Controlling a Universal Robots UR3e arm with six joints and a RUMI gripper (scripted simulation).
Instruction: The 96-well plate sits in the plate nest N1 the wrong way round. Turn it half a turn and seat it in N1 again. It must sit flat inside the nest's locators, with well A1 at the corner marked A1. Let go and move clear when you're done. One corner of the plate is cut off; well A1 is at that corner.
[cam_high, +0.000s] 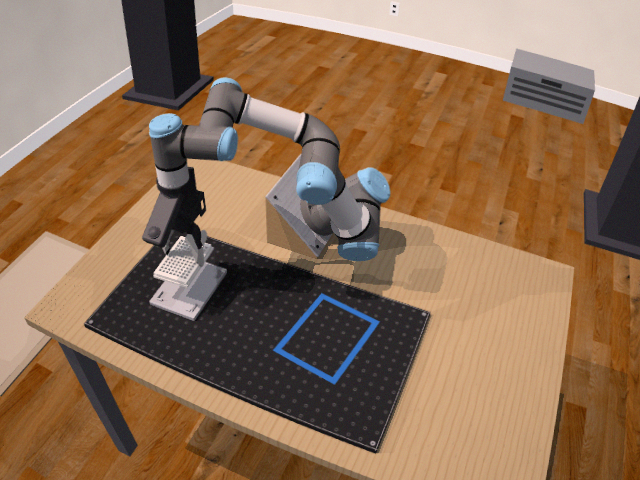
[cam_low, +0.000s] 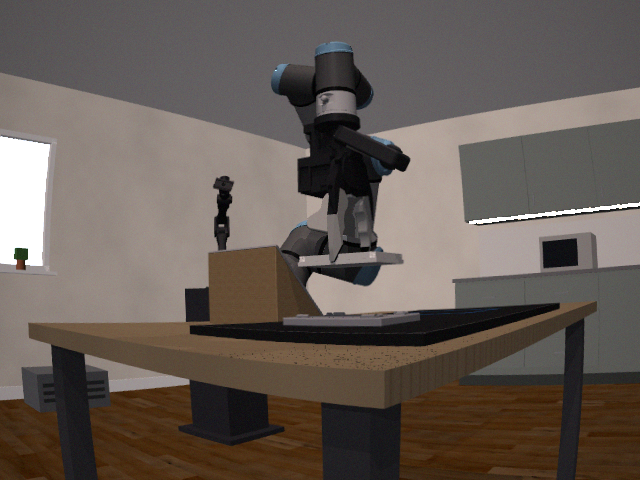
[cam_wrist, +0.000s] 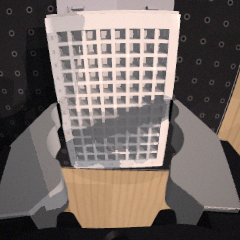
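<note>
The white 96-well plate (cam_high: 181, 260) hangs level in the air, well above the grey plate nest N1 (cam_high: 187, 293) at the left end of the black pegboard. My gripper (cam_high: 190, 246) is shut on the plate's two long sides. In the exterior view the plate (cam_low: 350, 258) is held flat above the nest (cam_low: 351, 319) with a clear gap. In the wrist view the plate (cam_wrist: 114, 90) fills the middle between my two grey fingers, and a strip of the nest (cam_wrist: 112, 6) shows past its far edge. I cannot tell which corner is cut off.
A blue rectangle outline (cam_high: 326, 337) is marked on the pegboard (cam_high: 258, 330) to the right of the nest. The arm's wedge-shaped base block (cam_high: 299, 217) stands behind the board. The table's left edge is close to the nest.
</note>
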